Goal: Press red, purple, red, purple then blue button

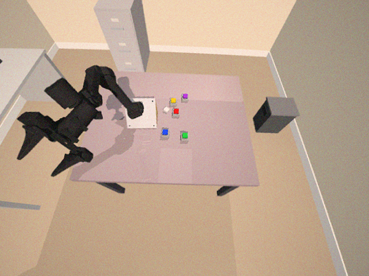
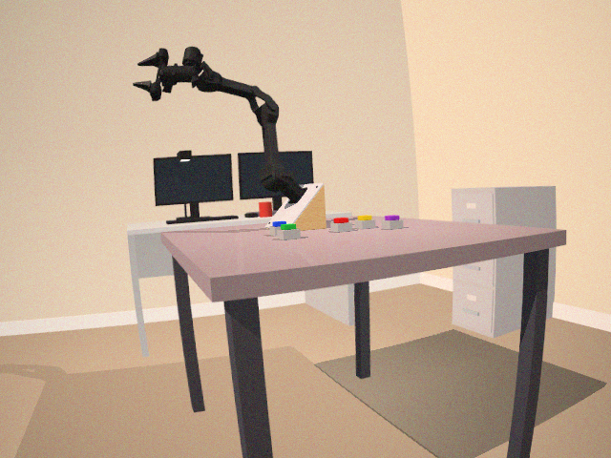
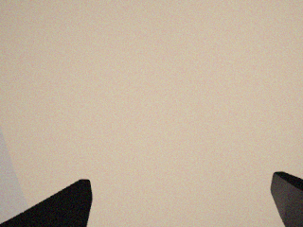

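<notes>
The red button (image 1: 175,111) (image 2: 340,219) stands on its grey base near the middle of the group. The purple button (image 1: 185,95) (image 2: 391,217) is the farthest toward the cabinet side, and the blue button (image 1: 165,132) (image 2: 279,223) is near the arm's mount. All five caps stand raised. My gripper (image 1: 35,166) (image 2: 136,74) (image 3: 184,187) is open and empty, high in the air on the far side of the mount, away from the buttons. It points sideways, with only plain wall between the fingers in the wrist view.
A yellow button (image 1: 172,100) (image 2: 365,218) stands between red and purple. A green button (image 1: 185,135) (image 2: 287,226) stands beside blue. A small white block (image 1: 166,109) lies near red. The arm's white wedge mount (image 1: 149,118) stands on the pink table (image 1: 222,145). A cabinet (image 1: 118,3) stands behind.
</notes>
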